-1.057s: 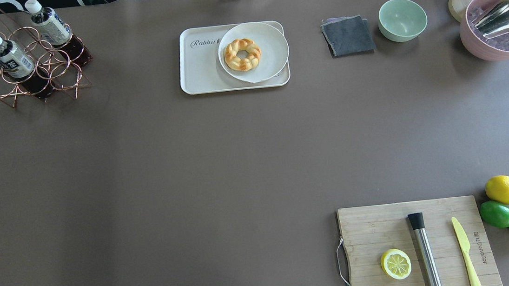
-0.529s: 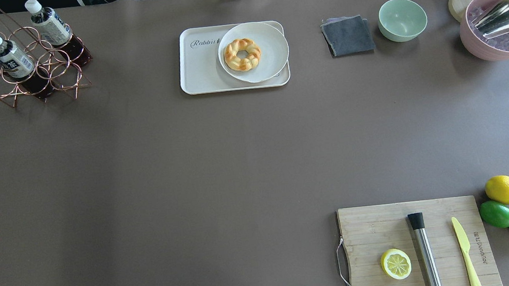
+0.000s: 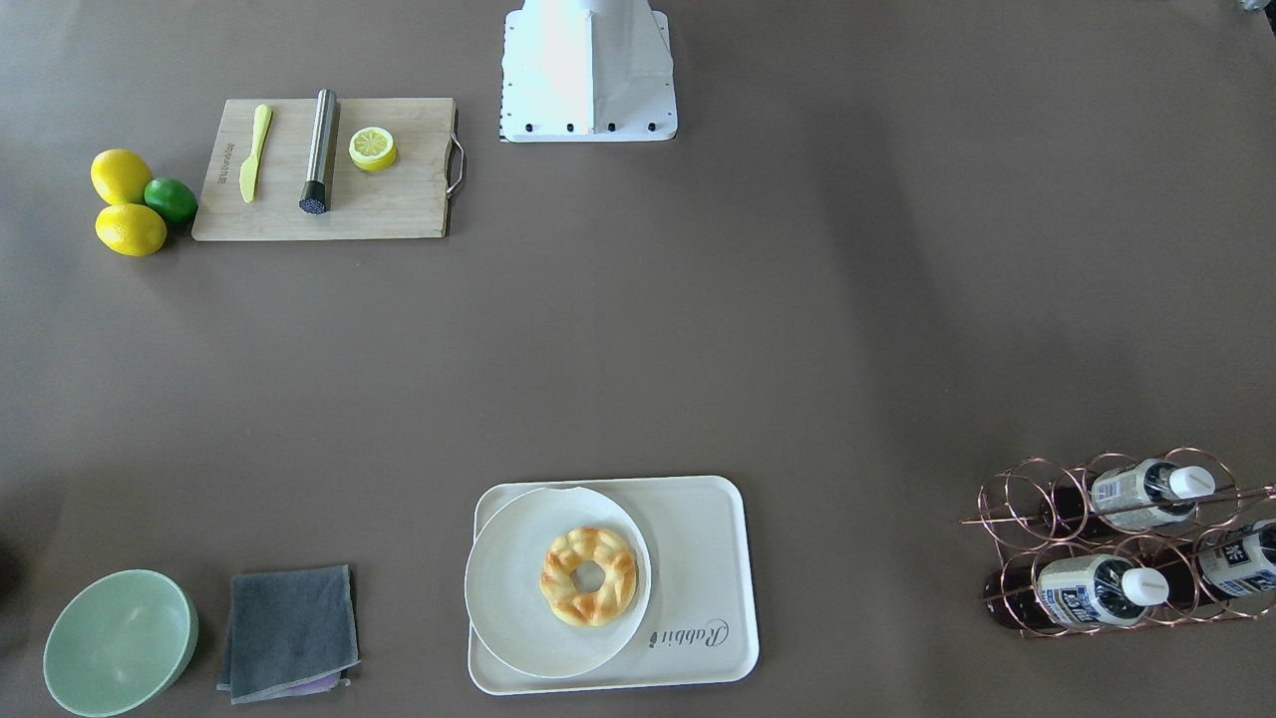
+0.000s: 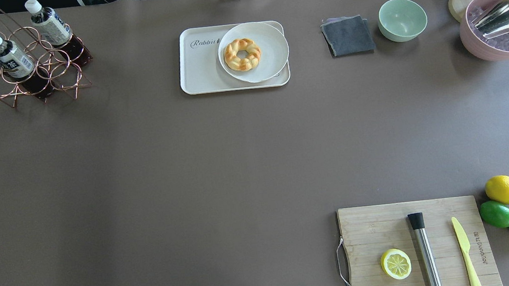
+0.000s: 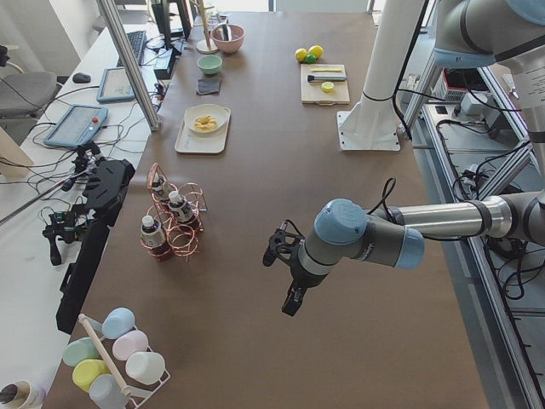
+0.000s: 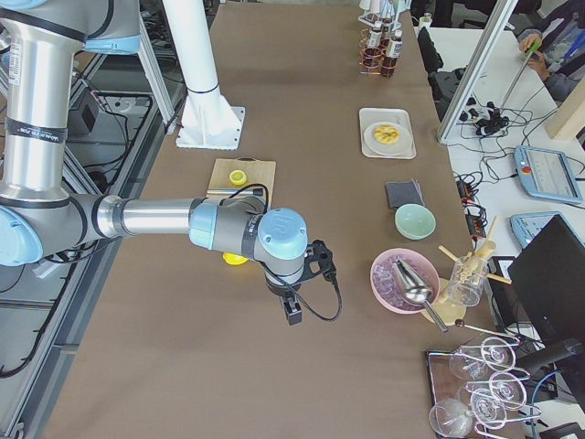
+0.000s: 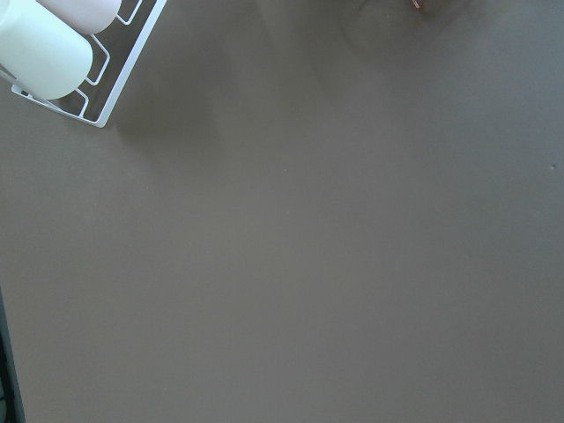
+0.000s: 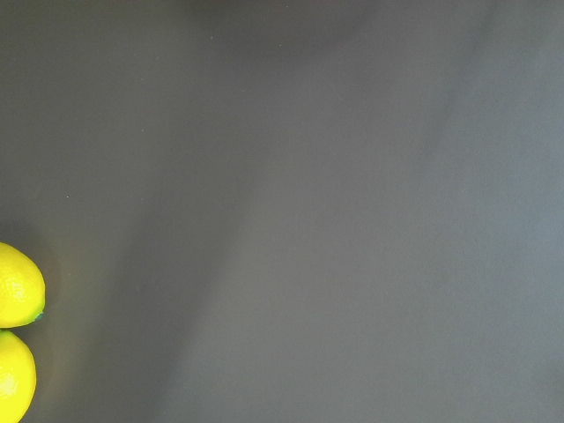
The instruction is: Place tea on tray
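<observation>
Three tea bottles (image 4: pixel 10 56) lie tilted in a copper wire rack (image 4: pixel 62 82) at the far left corner, and they also show in the front view (image 3: pixel 1092 588). The cream tray (image 4: pixel 200 68) marked "Rabbit" sits at the far middle. A round white plate (image 4: pixel 269 53) with a braided doughnut (image 4: pixel 242 54) covers its right part. My left gripper (image 5: pixel 292 302) hangs over bare table, well short of the rack; it is open. My right gripper (image 6: pixel 292 311) hangs over bare table near the lemons; it is also open.
A wooden cutting board (image 4: pixel 375 229) with a lemon half (image 4: pixel 396 264), steel muddler (image 4: pixel 426 252) and yellow knife (image 4: pixel 465 249) lies near right. Two lemons and a lime (image 4: pixel 497 214) sit beside it. Grey cloth (image 4: pixel 348 36), green bowl (image 4: pixel 402 19) and pink ice bowl (image 4: pixel 473 42) stand far right.
</observation>
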{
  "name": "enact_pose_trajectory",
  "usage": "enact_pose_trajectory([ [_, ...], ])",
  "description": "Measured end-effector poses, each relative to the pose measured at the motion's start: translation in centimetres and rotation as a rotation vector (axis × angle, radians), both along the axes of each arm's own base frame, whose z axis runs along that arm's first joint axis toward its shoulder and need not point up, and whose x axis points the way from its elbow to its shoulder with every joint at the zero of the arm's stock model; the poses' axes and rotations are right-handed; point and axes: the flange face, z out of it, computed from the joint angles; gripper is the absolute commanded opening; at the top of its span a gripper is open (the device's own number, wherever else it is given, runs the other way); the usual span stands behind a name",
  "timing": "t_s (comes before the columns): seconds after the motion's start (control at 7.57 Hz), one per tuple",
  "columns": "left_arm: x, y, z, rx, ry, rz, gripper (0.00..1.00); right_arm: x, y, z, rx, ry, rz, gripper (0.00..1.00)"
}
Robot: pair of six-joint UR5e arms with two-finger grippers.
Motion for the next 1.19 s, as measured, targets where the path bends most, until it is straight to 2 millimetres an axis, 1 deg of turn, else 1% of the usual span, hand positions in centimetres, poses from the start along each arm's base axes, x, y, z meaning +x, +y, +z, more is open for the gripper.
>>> enact_pose_trajectory([
  [0.4,-0.1,0.4,-0.2,0.011,-0.003,0.001,0.97,0.1,0.0,0.7,0.028,0.010,0.000,1.00],
  [0.66,-0.2,0.9,-0.2,0.008,-0.005,-0.003,0.97,0.1,0.0,0.7,0.043,0.013,-0.001,1.00],
  [0.79,-0.3,1.0,-0.3,0.009,-0.006,-0.006,0.97,0.1,0.0,0.7,0.046,0.014,-0.002,1.00],
  [1.19,-0.4,0.8,-0.8,0.011,-0.003,-0.013,0.97,0.1,0.0,1.6,0.050,0.014,0.000,1.00],
])
